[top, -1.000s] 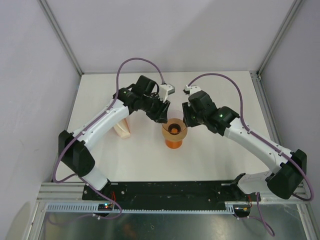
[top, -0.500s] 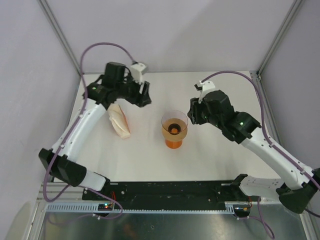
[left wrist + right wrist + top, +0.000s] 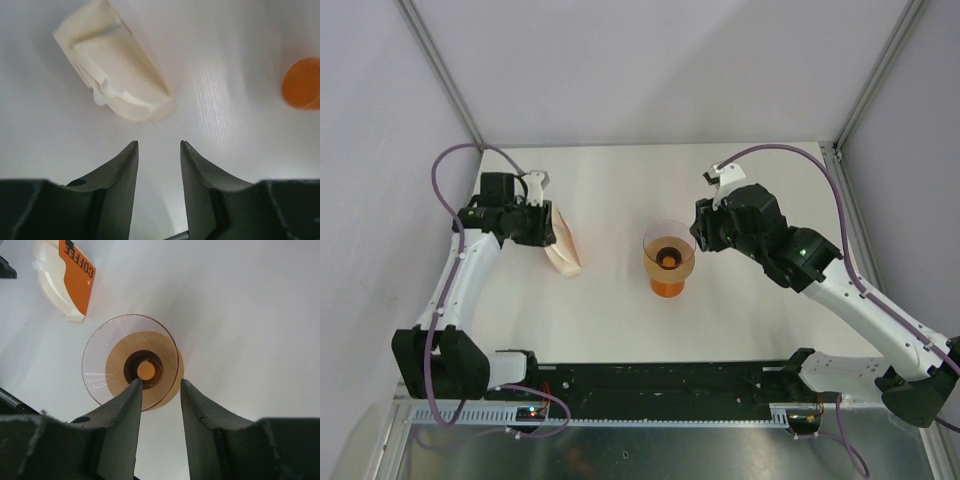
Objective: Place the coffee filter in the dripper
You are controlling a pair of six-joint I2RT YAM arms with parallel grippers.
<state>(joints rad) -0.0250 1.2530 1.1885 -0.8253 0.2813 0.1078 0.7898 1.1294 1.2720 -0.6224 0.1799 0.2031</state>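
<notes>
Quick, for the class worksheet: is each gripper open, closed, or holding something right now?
Left gripper: open, holding nothing.
Right gripper: open, holding nothing.

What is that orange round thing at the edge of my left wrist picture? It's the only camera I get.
Observer: That's a small clear orange-tinted cup; the top view shows a translucent pinkish-orange cone-shaped plastic funnel, the dripper, sitting on it.
Operator: Is a paper in it yet?
Observer: No coffee filter shows in it; the right wrist view looks straight down inside.
Operator: Where's the other arm?
Observer: The right gripper hangs open over the dripper, holding nothing.
</notes>
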